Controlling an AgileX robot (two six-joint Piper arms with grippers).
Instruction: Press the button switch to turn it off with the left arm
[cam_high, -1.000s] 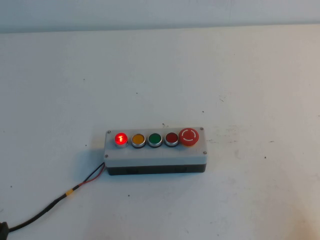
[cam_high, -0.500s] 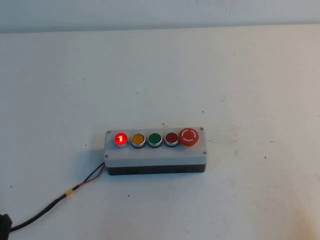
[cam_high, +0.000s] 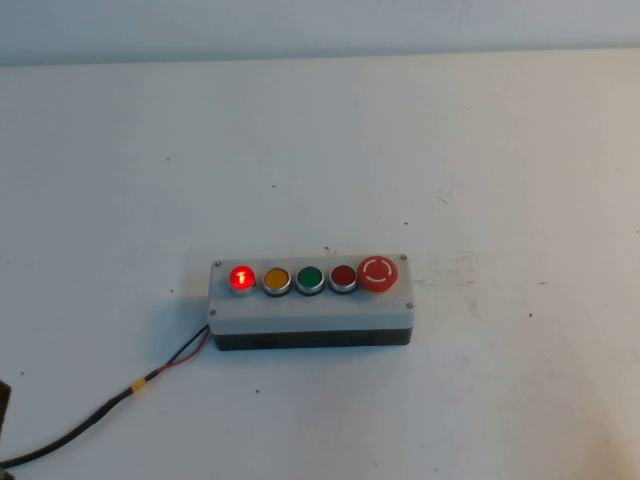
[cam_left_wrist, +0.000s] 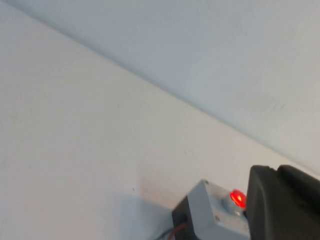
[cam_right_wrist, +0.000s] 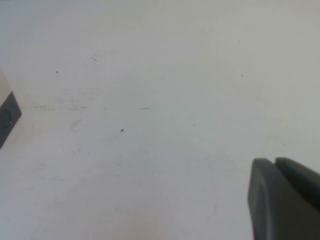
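The button switch (cam_high: 241, 278) glows bright red at the left end of the row on the grey box (cam_high: 310, 310), next to its cable. In the left wrist view the lit button (cam_left_wrist: 238, 198) sits just beside my left gripper (cam_left_wrist: 277, 171), whose black fingers are pressed together and held short of the box (cam_left_wrist: 207, 210), not touching it. In the high view only a dark sliver of the left arm (cam_high: 3, 405) shows at the left edge. My right gripper (cam_right_wrist: 274, 162) is shut and empty over bare table, away from the box.
Along the row follow a yellow button (cam_high: 277, 279), a green button (cam_high: 310, 279), a darker red button (cam_high: 343, 277) and a large red mushroom button (cam_high: 378, 272). A black cable (cam_high: 95, 413) with red wires runs from the box's left end to the front left.
The dark part of the left arm at the high view's lower left edge has shifted upward along the edge. The box and its lit button are unchanged.
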